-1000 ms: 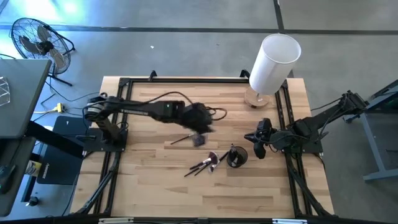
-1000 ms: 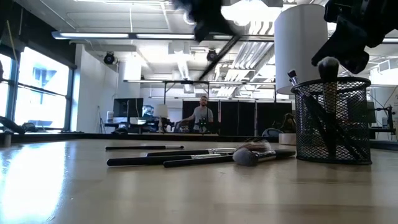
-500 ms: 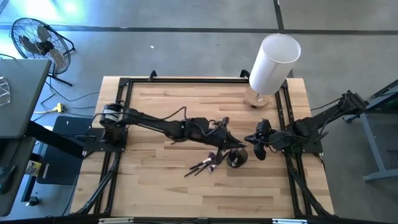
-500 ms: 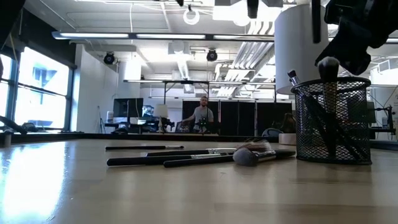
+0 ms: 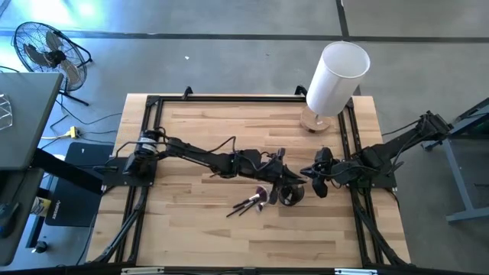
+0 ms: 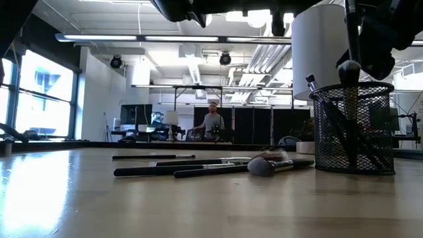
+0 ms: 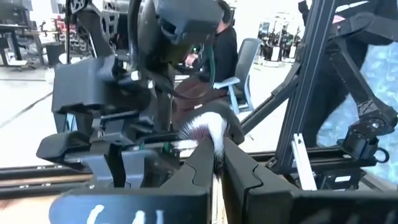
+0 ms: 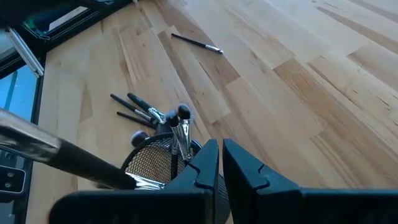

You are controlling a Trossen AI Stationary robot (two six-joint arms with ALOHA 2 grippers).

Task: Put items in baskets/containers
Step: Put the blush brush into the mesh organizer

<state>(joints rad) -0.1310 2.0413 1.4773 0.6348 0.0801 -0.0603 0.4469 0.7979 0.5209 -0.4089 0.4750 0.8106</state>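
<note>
Dark jointed arms, black cables, white-marked left hand (image 7: 219, 163).

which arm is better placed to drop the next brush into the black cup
Left. The left hand is already shut on a brush and reaches over the black mesh cup, so it likely only needs to release. The right hand waits beside the cup, holding no brush; loose brushes lie beyond the cup.

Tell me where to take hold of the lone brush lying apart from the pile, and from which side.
Take the lone brush at mid-handle, from straight above, closing across the stick. It lies flat on the table with bare wood on both sides, and the handle is its longest, straightest part.
</note>
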